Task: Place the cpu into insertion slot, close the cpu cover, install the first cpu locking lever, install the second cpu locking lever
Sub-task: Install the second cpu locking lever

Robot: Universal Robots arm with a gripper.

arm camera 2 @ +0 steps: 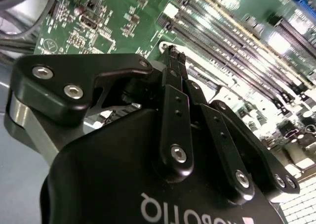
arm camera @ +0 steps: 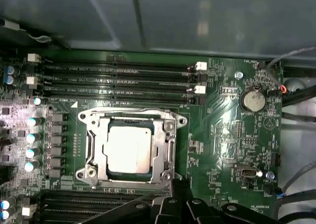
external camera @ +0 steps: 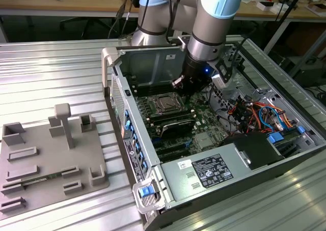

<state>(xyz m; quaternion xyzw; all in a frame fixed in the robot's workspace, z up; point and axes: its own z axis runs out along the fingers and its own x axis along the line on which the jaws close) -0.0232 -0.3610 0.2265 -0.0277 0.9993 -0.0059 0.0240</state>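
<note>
One grey tray [external camera: 51, 157] of holders lies at the exterior view's left, on the ribbed table, outside the open case [external camera: 122, 113] and well apart from the work.

Inside the case:
- cpu [arm camera: 129, 149] sits flat in the socket [arm camera: 85, 118], square to it.
- cover [arm camera: 167, 145] looks to be down. Its frame overlaps the chip's edges and the metal top shows through the cut-out. Judged: the chip is placed and the cover closed, so the frame pins it level.

Gripper [arm camera 2: 174, 53] is just beside the socket on the exterior view's right. In the first wrist view its tips [arm camera: 178, 183] sit at the frame's corner. Fingers are drawn together into one narrow point, no gap showing. Judged: that suits working a thin lever in a tight spot.

A thin bright bar [arm camera: 133, 203] runs off from near the tips. It is probably a locking lever, though I cannot tell whether the tips pinch it or merely touch it.

Surroundings:
- memory slots [arm camera: 118, 78] run along two opposite sides of the socket, close in, leaving little room beside it.
- coin cell [arm camera: 253, 100] stands further off on the board.
- Toward the exterior view's right, loose cables [external camera: 260, 113] bunch near the arm's wrist. They are the likeliest snag.
- power supply [external camera: 214, 170] fills the near corner, clear of the socket.
</note>
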